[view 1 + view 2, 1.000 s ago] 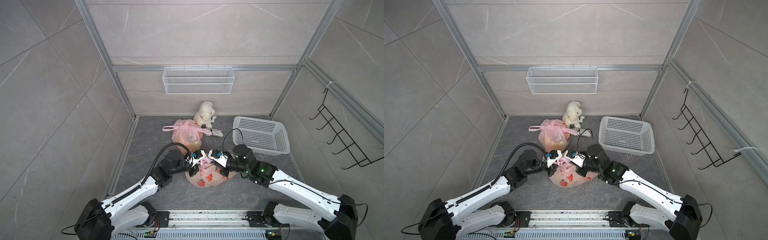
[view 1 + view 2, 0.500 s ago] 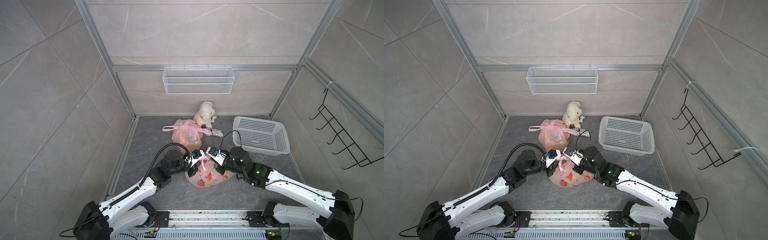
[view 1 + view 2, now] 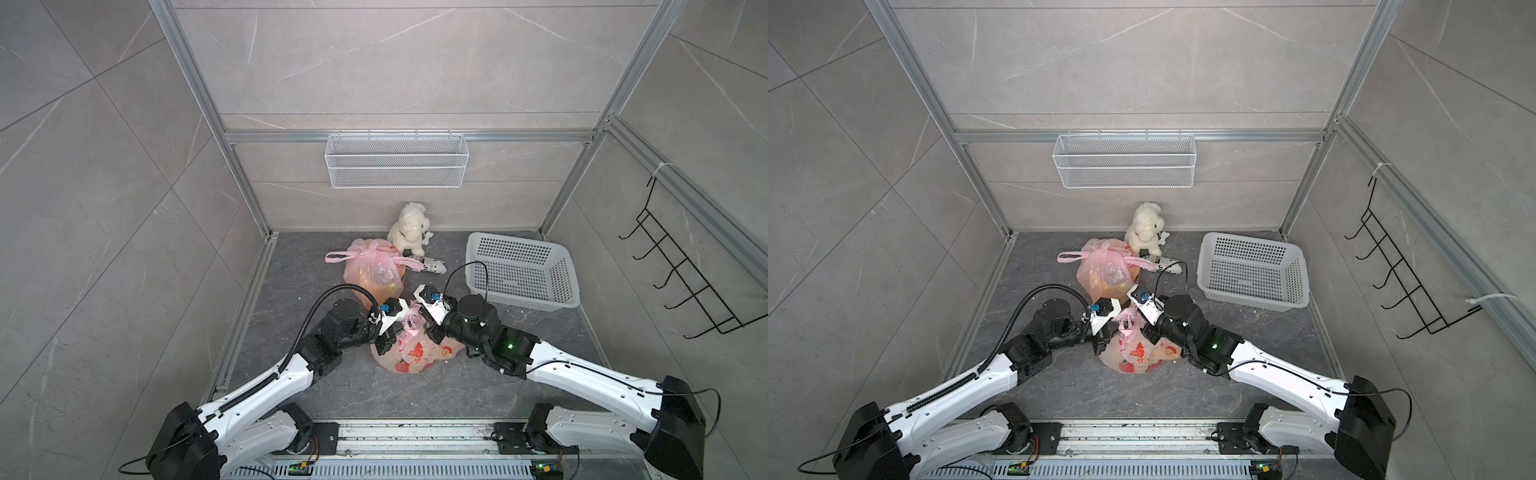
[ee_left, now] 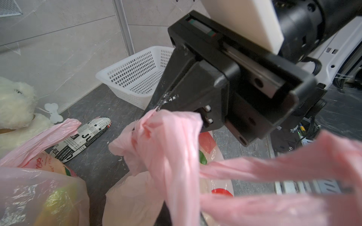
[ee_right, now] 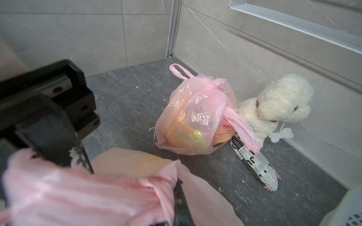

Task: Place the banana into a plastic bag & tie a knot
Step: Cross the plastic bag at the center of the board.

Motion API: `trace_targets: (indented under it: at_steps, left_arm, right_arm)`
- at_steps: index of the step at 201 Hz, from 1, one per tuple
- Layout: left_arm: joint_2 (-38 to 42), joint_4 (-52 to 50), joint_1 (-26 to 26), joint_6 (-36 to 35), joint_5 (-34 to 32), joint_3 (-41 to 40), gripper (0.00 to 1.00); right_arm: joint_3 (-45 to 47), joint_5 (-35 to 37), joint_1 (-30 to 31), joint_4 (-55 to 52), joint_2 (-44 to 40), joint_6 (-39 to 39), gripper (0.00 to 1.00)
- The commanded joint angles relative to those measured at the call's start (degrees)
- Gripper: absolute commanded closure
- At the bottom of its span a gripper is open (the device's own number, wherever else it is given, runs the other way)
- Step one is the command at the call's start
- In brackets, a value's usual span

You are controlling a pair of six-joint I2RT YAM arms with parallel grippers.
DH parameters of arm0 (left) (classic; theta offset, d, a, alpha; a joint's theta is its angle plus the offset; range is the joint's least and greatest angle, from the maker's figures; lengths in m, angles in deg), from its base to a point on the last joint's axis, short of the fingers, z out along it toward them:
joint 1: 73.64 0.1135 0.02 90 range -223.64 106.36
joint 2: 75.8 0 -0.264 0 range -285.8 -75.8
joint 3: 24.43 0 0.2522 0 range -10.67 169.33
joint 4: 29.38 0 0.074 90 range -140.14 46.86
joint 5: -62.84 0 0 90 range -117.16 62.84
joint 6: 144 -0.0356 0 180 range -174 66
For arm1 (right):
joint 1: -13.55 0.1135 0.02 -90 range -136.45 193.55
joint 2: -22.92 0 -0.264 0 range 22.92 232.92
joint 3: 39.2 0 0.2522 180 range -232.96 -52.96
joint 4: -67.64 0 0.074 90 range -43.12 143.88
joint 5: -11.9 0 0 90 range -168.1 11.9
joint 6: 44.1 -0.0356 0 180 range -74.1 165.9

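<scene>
Pink plastic bag is pinched by its twisted handles, one in the clamped left gripper, one in the clamped right gripper, sagging just beneath both; banana is made out only as a yellow tint inside.

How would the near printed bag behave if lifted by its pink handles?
Probably floppy: the bag is thin film slumped in a low heap, and its handles bunch into creased strips. It would likely hang and swing below them, contents settling at the bottom. Seems light, though weight is not visible.
</scene>
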Motion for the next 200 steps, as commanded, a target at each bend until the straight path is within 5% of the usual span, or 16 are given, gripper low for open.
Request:
trace_targets:
  at_steps: [1, 66, 97, 127, 200]
  left_arm:
    - [-2.0, 4.1, 0.1, 3.8, 3.9, 3.0, 0.9]
    - [-10.1, 13.7, -0.4, 16.2, 4.1, 4.1, 0.75]
    - [-10.6, 15.0, -1.1, 21.1, 3.0, 3.5, 0.53]
    - [-5.2, 14.5, -1.1, 23.0, 0.8, -0.2, 0.44]
    - [13.0, -4.8, -0.4, 20.0, -12.8, 0.4, 0.24]
  right_arm:
    - [1.5, -1.8, 0.1, 6.2, 0.7, -4.9, 1.0]
    - [6.7, -9.6, -5.4, 15.9, -0.8, -14.0, 1.0]
    - [8.8, -12.3, -8.2, 19.9, -1.0, -16.3, 1.0]
    - [10.8, -13.6, -8.9, 24.3, -0.6, -17.2, 1.0]
    - [11.6, -14.5, -9.0, 26.9, -0.3, -15.9, 1.0]
